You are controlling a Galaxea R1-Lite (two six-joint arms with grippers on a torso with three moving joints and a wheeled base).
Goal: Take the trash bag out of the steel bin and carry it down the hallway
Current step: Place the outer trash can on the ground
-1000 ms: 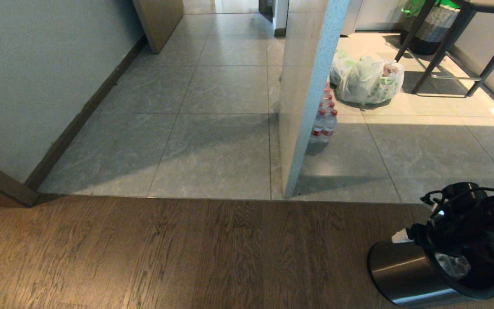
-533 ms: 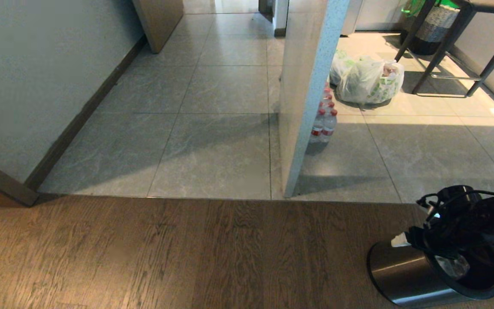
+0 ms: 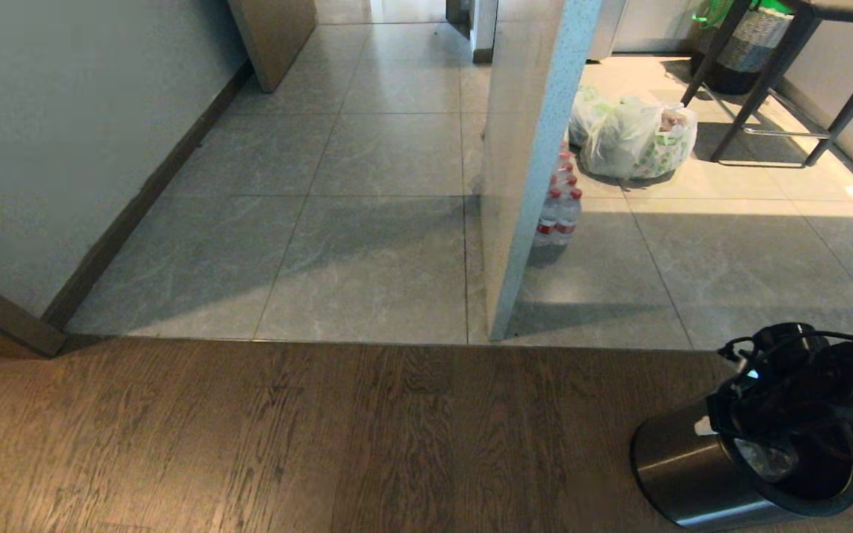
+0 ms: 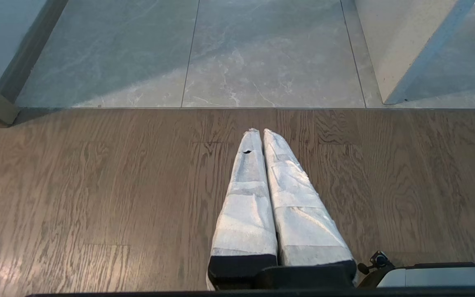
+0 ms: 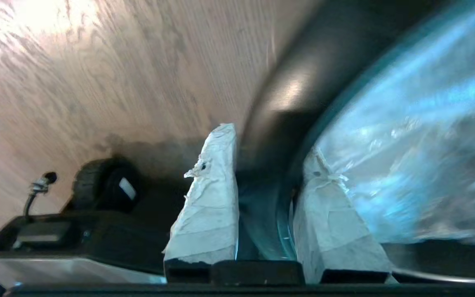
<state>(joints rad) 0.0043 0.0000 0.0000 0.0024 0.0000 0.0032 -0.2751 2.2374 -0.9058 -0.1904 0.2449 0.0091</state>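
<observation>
The steel bin (image 3: 682, 470) stands on the wooden floor at the bottom right of the head view, with the clear trash bag (image 3: 767, 459) crumpled inside it. My right gripper (image 3: 730, 437) points down onto the near rim. In the right wrist view, the gripper (image 5: 268, 142) straddles the black rim (image 5: 278, 119), one finger (image 5: 212, 189) outside the wall and the other finger (image 5: 328, 206) inside against the bag film (image 5: 410, 140), closed onto the rim. My left gripper (image 4: 259, 133) hangs shut over bare wood. The hallway (image 3: 389, 81) runs away at the top middle.
A speckled wall end (image 3: 530, 170) stands ahead, with a pack of water bottles (image 3: 561, 215) beside it. Behind lie a white bag with green print (image 3: 637, 141), a dark stool's legs (image 3: 767, 89) and a woven basket (image 3: 748, 41). A wall with baseboard (image 3: 138, 200) runs on the left.
My right gripper has sunk a little onto the bin's rim and its fingers have closed in on it. The bin has shifted slightly under it. The left arm is unmoved.
</observation>
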